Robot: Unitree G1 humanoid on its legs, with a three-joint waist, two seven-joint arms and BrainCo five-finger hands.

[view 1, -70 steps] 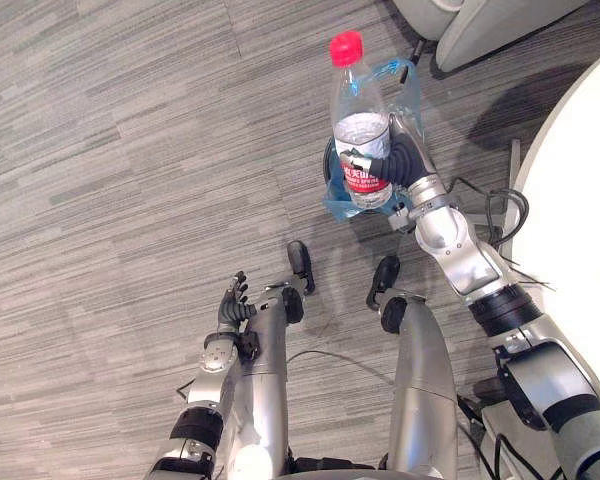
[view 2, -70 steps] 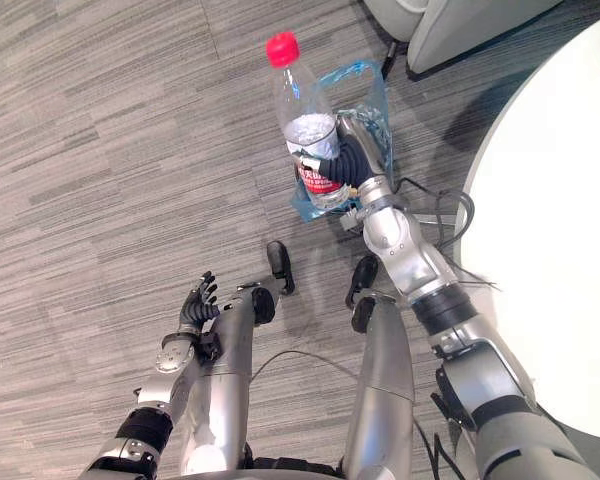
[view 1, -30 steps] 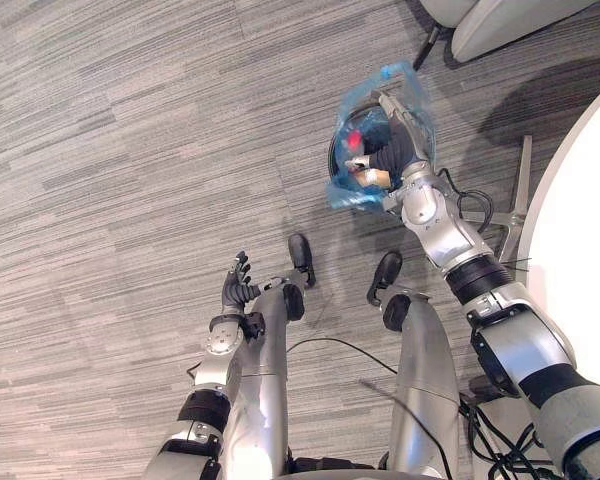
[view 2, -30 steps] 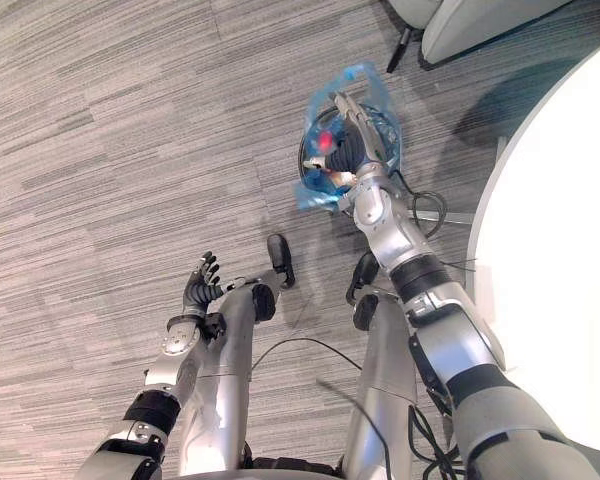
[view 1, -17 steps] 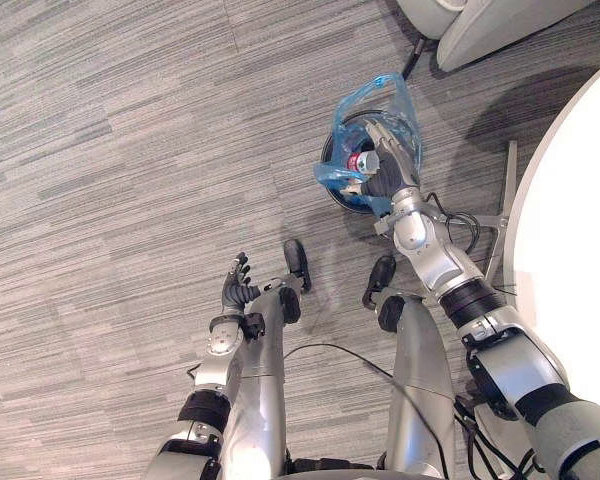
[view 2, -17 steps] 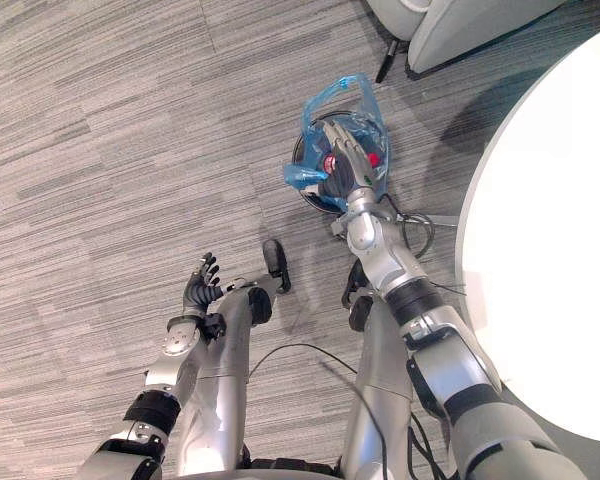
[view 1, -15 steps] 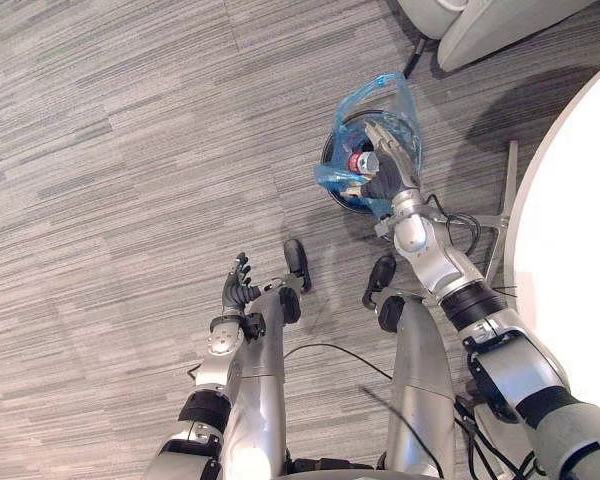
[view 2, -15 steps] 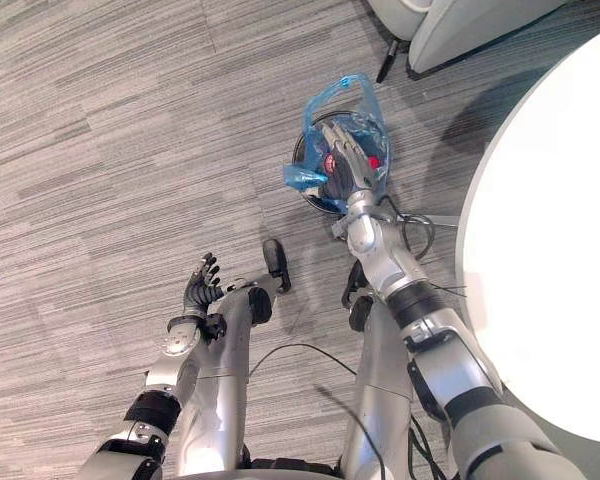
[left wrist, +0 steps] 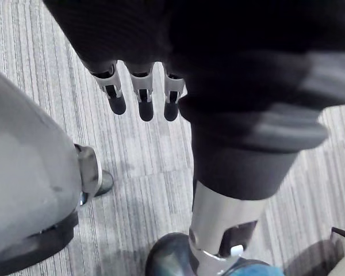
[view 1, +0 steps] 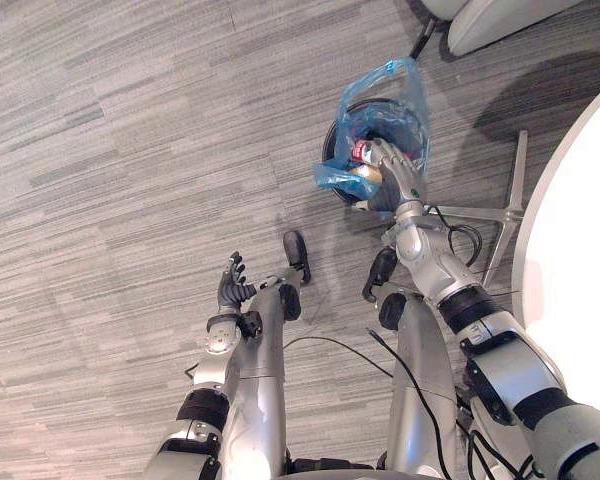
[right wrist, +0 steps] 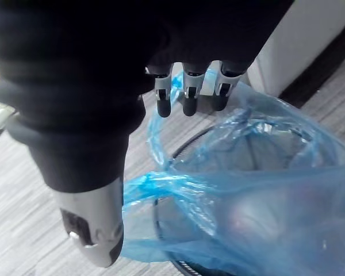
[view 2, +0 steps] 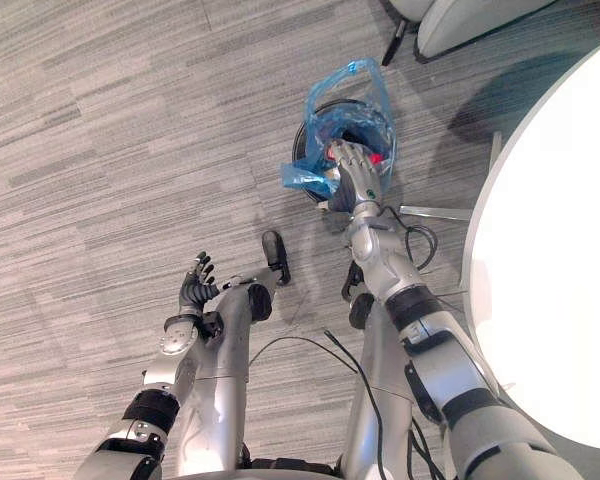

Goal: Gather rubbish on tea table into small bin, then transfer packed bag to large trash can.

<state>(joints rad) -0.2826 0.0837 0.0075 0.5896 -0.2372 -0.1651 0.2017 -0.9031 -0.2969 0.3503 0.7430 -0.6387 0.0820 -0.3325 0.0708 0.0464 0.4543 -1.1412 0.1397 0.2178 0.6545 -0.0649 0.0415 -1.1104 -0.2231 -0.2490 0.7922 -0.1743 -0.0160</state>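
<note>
Blue bag (view 1: 412,100): thin, slippery, light; pinch its loose rim loop; right hand (view 1: 388,172) fingers apart, empty; left hand (view 1: 232,290) idle, relaxed.

Bright even light, soft shadows on floor (view 2: 100,120), glare on table (view 2: 550,250)

The thin blue see-through plastic bag (view 1: 385,90) is glossy and crinkled. It lines a small round black bin (view 2: 300,146) with a smooth rim. The grey floor (view 1: 130,150) looks matt and finely streaked, like woven carpet. The round white counter (view 1: 580,260) is smooth and matt. The right hand (view 1: 392,178) has silvery metal fingers (right wrist: 188,95) with dull dark tips.
</note>
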